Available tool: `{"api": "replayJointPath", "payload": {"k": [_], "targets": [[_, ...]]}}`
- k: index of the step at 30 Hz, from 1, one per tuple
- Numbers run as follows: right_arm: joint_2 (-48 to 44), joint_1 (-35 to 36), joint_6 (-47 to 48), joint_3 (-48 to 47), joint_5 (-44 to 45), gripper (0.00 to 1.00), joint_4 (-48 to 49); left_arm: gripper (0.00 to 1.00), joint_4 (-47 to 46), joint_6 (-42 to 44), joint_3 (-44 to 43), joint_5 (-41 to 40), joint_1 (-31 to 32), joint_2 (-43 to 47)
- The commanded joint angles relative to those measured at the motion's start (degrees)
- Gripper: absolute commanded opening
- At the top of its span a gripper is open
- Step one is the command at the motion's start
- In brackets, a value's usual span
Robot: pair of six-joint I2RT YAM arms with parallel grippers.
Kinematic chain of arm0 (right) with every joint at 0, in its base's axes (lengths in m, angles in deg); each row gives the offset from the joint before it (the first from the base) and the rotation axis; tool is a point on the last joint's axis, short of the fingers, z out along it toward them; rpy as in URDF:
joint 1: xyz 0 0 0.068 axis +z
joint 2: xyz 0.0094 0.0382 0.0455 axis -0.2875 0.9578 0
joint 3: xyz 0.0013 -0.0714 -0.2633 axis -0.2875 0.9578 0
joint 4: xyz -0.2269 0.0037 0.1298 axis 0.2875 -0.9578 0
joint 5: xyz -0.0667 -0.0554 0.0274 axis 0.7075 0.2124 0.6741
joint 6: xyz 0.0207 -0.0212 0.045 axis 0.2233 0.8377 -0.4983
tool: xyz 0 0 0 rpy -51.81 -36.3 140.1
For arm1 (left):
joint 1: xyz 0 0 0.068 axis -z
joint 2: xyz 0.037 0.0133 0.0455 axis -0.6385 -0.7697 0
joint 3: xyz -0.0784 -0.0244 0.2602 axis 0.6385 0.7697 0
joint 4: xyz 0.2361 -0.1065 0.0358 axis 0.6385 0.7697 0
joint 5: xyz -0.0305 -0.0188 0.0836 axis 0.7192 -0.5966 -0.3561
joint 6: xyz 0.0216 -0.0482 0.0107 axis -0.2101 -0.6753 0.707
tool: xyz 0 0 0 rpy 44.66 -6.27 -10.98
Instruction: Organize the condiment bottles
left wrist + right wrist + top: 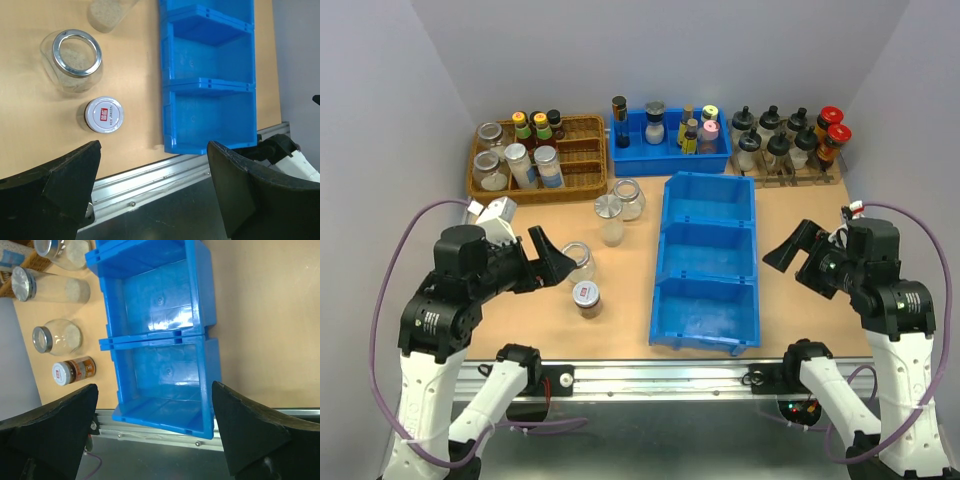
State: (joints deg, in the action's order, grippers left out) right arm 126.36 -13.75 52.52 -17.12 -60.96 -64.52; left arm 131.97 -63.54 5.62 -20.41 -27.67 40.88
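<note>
Four small glass jars stand left of the blue three-compartment bin (708, 262). The dark jar with a red-and-white lid label (586, 298) is nearest. A clear jar (578, 262) is behind it, then a silver-topped jar (610, 218) and another clear jar (628, 198). My left gripper (552, 260) is open and empty beside the clear jar. In the left wrist view the labelled jar (103, 114) and the clear jar (75, 60) lie ahead of the gripper (152, 190). My right gripper (788, 250) is open and empty right of the bin (160, 340). The dark jar also shows in the right wrist view (74, 371).
A wicker basket (582, 180) with colourful-capped bottles stands at the back left. A blue tray (670, 158) of bottles is at the back centre. A rack (790, 172) of black- and red-capped bottles is at the back right. A metal rail (650, 375) runs along the near table edge.
</note>
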Motion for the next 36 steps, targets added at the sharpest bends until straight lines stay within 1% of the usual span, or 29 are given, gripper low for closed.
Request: {"api": "replayJointPath", "payload": {"k": [1,2,4,5,10,12,14,18,21,22,24,25,26,28,32,36], "targets": [[-0.5,-0.2,1.9,0.3,2.9,1.0,-2.0,0.99,-0.5,1.9,1.2,2.1,0.7,-1.2],[-0.7,-0.1,2.0,0.8,3.0,1.0,-2.2,0.99,0.1,2.3,1.4,1.6,0.9,-1.3],[-0.9,-0.2,2.3,1.5,3.2,1.0,-2.6,0.99,1.5,2.6,2.4,-3.1,1.0,-1.5],[-0.9,-0.1,2.4,1.6,3.5,1.0,-2.7,0.99,1.8,2.7,2.7,-3.1,1.0,-1.5],[-0.8,-0.1,3.3,2.5,5.0,1.0,-3.9,0.99,4.0,3.9,3.5,-10.4,1.0,-2.0],[-1.3,-0.2,3.5,2.9,5.2,1.0,-3.9,0.99,4.3,4.0,4.7,-13.1,2.4,-2.5],[-1.4,-0.2,3.5,3.6,5.3,1.0,-3.7,0.99,3.9,4.2,6.9,-13.7,3.2,-2.8],[-1.4,-0.1,3.4,4.0,5.7,1.0,-3.5,0.99,1.7,5.4,9.6,-10.7,6.8,-3.8],[-0.9,-0.1,3.5,3.7,6.1,1.0,-3.3,0.99,0.4,5.6,10.7,-12.4,9.5,-5.8],[-0.9,-0.1,3.4,3.7,6.3,1.0,-3.3,0.99,-0.2,4.3,10.6,-13.6,12.2,-6.4],[-1.1,-0.2,3.2,3.5,6.5,1.0,-3.3,0.99,-1.0,3.2,10.2,-17.7,14.7,-9.1],[-1.0,-0.2,3.2,3.4,6.8,1.0,-3.3,0.99,-1.2,1.7,10.0,-19.6,17.5,-10.3],[-1.1,-0.1,2.9,3.4,6.9,1.0,-3.3,0.99,-1.4,0.6,9.9,-23.9,19.3,-12.6],[-1.2,-0.1,2.8,3.4,7.0,1.0,-3.3,0.99,-1.7,-1.0,9.6,-26.8,23.2,-14.9],[-1.6,-0.1,2.2,3.7,7.1,1.0,-3.3,0.99,-2.7,-4.6,10.1,-33.2,26.9,-19.4],[-2.6,-0.1,1.9,4.2,7.6,1.0,-3.6,0.99,-4.8,-5.6,12.1,-35.6,28.2,-22.2]]}}
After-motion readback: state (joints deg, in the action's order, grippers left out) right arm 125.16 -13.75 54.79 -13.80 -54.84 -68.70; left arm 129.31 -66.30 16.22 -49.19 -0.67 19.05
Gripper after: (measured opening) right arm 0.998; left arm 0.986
